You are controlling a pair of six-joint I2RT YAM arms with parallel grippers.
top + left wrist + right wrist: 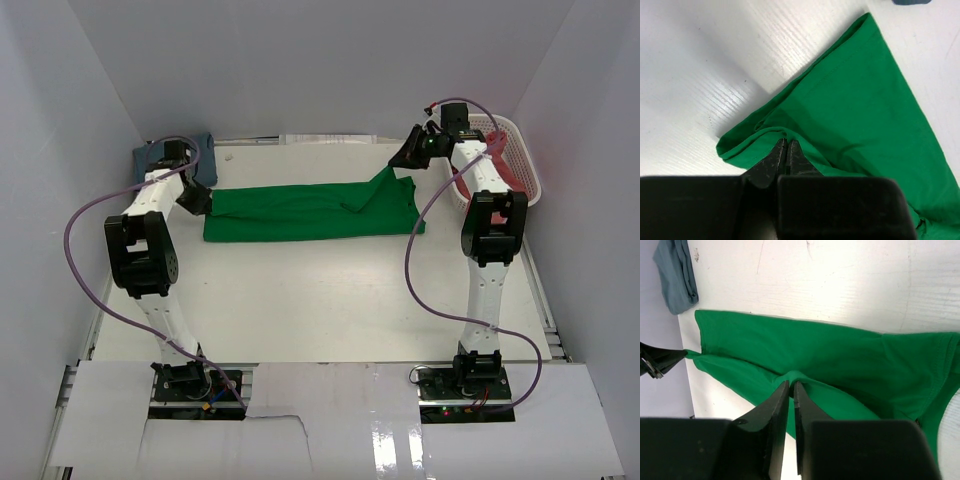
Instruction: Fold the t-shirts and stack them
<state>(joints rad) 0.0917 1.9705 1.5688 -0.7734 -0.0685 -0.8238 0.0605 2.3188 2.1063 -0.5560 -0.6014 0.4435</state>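
The bright green t-shirt [300, 212] lies as a long folded band across the far half of the table. My left gripper [200, 203] is shut on its left end, pinching a fold of the green t-shirt [850, 115] between the fingertips. My right gripper [405, 158] is shut on its right end and lifts a fold of the green t-shirt [840, 360] off the table. The slate blue t-shirt [160, 152] lies folded at the far left corner; it also shows in the right wrist view [675, 275]. The pinkish red t-shirt [500, 165] lies in the basket.
The white lattice basket [527, 160] stands at the far right against the wall. White walls close in the table on the left, back and right. Purple cables hang from both arms.
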